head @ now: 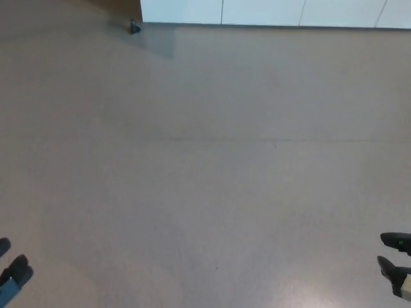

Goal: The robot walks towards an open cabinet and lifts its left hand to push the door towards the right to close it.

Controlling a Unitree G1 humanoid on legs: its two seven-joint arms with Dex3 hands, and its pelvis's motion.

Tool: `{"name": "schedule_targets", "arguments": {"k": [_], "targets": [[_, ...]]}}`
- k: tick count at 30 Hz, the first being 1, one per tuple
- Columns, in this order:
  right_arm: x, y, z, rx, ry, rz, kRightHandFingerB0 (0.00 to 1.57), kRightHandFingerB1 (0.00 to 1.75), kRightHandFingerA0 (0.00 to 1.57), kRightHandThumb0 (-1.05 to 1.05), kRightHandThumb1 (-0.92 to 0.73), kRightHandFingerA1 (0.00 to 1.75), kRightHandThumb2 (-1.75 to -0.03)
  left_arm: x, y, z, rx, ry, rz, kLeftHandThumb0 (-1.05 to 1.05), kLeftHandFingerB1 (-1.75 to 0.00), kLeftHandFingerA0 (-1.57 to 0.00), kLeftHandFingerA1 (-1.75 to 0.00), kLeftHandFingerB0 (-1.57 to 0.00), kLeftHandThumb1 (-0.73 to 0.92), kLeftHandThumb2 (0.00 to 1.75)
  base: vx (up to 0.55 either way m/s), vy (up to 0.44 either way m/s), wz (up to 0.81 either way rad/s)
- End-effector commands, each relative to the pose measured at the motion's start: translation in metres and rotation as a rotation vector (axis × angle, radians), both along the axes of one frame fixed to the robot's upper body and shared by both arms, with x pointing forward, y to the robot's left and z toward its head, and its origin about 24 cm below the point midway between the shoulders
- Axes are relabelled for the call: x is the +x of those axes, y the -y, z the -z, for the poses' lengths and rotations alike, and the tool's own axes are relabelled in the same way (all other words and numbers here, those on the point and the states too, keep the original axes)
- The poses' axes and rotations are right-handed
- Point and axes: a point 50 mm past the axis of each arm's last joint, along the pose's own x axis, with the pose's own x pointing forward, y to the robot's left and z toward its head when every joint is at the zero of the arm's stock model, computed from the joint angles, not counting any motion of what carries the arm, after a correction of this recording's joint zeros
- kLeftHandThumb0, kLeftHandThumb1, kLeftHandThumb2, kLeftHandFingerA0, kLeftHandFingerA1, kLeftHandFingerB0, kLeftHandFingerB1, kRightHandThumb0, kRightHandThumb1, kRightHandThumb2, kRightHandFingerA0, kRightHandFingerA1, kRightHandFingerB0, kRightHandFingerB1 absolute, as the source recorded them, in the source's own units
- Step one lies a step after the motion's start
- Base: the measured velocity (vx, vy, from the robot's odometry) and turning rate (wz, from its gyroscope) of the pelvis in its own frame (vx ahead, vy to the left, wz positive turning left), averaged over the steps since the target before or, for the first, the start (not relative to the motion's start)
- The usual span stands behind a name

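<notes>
The white cabinet (270, 11) is seen only as a strip far ahead of the left robot hand (11, 273) and right robot hand (397, 263), across bare floor (205, 167). Both hands are held low and empty; finger spread cannot be told. The approach is judged unfinished, the door push not yet begun.

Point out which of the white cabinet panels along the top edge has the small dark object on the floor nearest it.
The leftmost white panel: the small dark object sits at its lower left corner, beside the brown surface; the other panels lie further right.
</notes>
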Motion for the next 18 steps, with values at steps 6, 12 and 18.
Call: {"name": "schedule_targets", "arguments": {"k": [6, 12, 18], "targets": [[-0.0012, 0.0058, -0.0019, -0.013, 0.014, 0.006, 0.50, 0.40, 0.66, -0.37, -0.66, 0.46, -0.60, -0.0023, -0.0022, -0.0010, 0.013, 0.020, 0.016, -0.22, -0.42, -0.55, -0.47, -0.45, 0.60, 0.57, 0.25, -0.080, 0.10], [-0.0011, 0.0060, -0.0013, -0.018, 0.008, 0.001, 0.51, 0.40, 0.66, -0.37, -0.68, 0.45, -0.60, -0.0027, -0.0013, -0.0011, 0.036, 0.018, 0.049, -0.23, -0.42, -0.55, -0.47, -0.46, 0.62, 0.58, 0.26, -0.304, 0.44], [-0.0005, 0.0055, -0.0012, -0.018, 0.007, -0.009, 0.51, 0.40, 0.66, -0.37, -0.67, 0.46, -0.60, -0.0042, -0.0012, 0.0004, 0.041, 0.007, 0.034, -0.24, -0.43, -0.59, -0.47, -0.51, 0.59, 0.57, 0.32, -0.115, -0.05]]}}
